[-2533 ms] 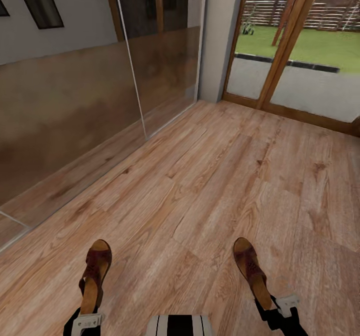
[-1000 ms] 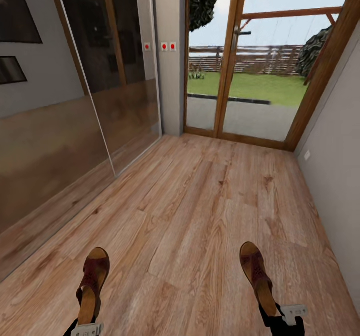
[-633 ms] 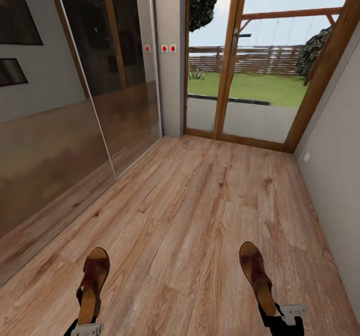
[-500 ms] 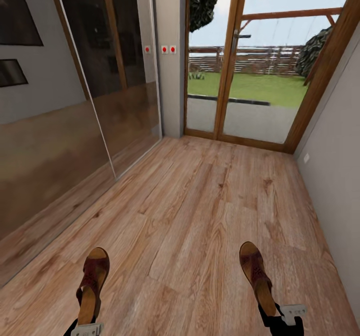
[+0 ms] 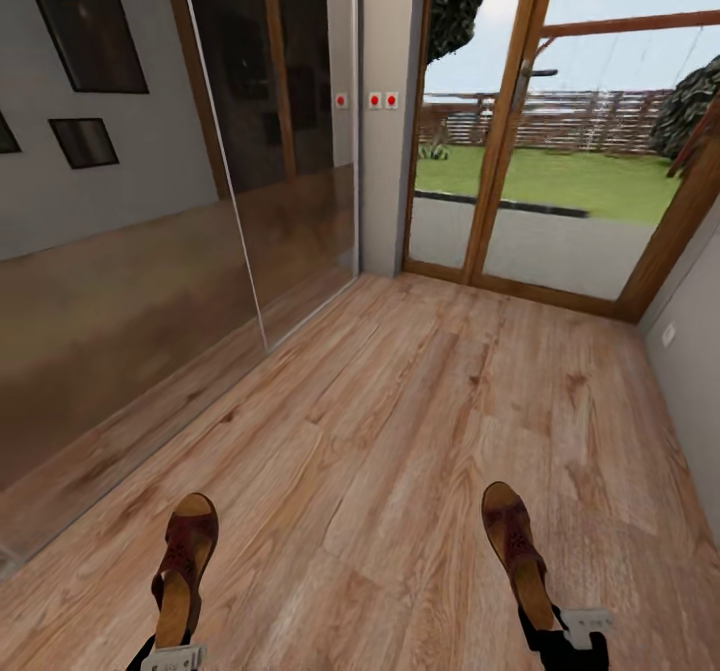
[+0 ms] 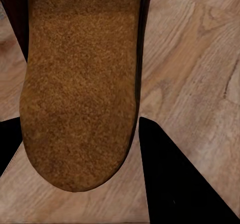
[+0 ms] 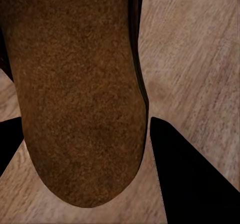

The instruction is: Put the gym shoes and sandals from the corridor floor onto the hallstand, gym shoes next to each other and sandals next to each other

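Low at the left of the head view, my left gripper is shut on the heel of one dark brown sandal, whose toe points forward above the corridor floor. My right gripper is shut on the heel of the other sandal at the lower right. In the left wrist view the tan sole sits between black fingers. The right wrist view has the darker sole between its fingers. The gym shoes and the hallstand are out of view.
A glass sliding panel runs along the left wall, with dark framed pictures reflected in it. A wood-framed glass door to a garden closes the far end. A grey wall bounds the right. Wood planks stretch ahead.
The whole picture has shifted to the right, so the camera has turned left. Both sandals stay held in the same places relative to me.
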Tool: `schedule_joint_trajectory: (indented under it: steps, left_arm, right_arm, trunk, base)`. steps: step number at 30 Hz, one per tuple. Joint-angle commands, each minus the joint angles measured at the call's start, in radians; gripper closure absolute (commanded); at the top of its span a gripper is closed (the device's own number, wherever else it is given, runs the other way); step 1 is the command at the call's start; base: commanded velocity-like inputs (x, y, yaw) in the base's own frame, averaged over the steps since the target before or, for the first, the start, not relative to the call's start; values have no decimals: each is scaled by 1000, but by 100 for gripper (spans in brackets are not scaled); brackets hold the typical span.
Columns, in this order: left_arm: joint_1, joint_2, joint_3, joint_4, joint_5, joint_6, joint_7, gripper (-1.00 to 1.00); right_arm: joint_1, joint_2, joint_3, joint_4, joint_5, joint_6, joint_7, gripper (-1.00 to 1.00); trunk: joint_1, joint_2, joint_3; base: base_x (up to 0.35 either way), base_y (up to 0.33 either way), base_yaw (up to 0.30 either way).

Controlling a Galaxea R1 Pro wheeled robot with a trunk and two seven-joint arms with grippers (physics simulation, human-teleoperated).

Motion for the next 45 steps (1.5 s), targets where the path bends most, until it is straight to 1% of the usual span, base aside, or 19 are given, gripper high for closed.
schedule_joint_trajectory:
  steps: [1, 3, 4, 5, 8, 15, 17, 18, 19, 21, 24, 35, 43, 45]
  left_arm:
    - [-1, -1, 4, 1, -4, -3, -5, 100]
    - [-1, -1, 4, 1, -4, -3, -5, 100]
    - [-1, -1, 4, 1, -4, -3, -5, 100]
    - [-1, -1, 4, 1, -4, -3, -5, 100]
    - [-1, -1, 4, 1, -4, -3, -5, 100]
    - [-1, -2, 4, 8, -6, -3, -5, 100]
    - [-1, -3, 12, 18, -5, -2, 8, 100]
    - [-1, -3, 14, 20, -5, -2, 37, 100]
    - [-1, -3, 14, 20, -4, -2, 50, 100]
    - [-1, -4, 12, 22, -2, -4, 117, 100]
    - [-1, -4, 9, 34, -3, -5, 148, 100]
    - [-1, -2, -5, 42, -3, -6, 158, 100]
    - [-1, -3, -5, 42, -4, -6, 158, 100]
    - [-1, -3, -5, 42, -4, -6, 158, 100]
  right_arm:
    - [0, 2, -7, 0, 7, -3, -6, 100]
    - [0, 15, -7, 0, 7, -2, -59, 100]
    - [0, 31, -6, 0, 8, -2, -103, 100]
    - [0, 39, -6, 0, 8, -2, -127, 100]
    - [0, 51, -4, 1, 8, -1, -165, 100]
    - [0, 54, -3, 2, 8, 0, -169, 100]
    - [0, 54, -2, 2, 11, 0, -168, 100]
    - [0, 54, -2, 2, 11, 0, -168, 100]
    - [0, 54, -2, 2, 11, 0, -168, 100]
    - [0, 54, -1, 2, 11, 0, -168, 100]
    - [0, 55, -1, 2, 10, 0, -168, 100]
    - [0, 56, 1, 2, 11, 0, -168, 100]
    - [0, 57, 1, 5, 16, 0, -168, 100]
    - [0, 61, 1, 5, 18, 0, -168, 100]
  trunk:
    - [0, 0, -1]
    - [0, 0, -1]
    - [0, 0, -1]
    - [0, 0, -1]
    - [0, 0, -1]
    - [0, 0, -1]
    - [0, 0, -2]
    - [0, 0, -3]
    - [0, 0, -3]
    - [0, 0, -4]
    - [0, 0, -6]
    - [0, 0, -12]
    - [0, 0, -17]
    - [0, 0, -18]
  base:
    - [0, 0, 278]
    - [0, 0, 279]
    - [0, 0, 279]
    - [0, 0, 279]
    - [0, 0, 279]
    - [0, 0, 279]
    - [0, 0, 278]
    - [0, 0, 278]
    - [0, 0, 278]
    - [0, 0, 278]
    - [0, 0, 278]
    - [0, 0, 278]
    - [0, 0, 278]
    - [0, 0, 278]
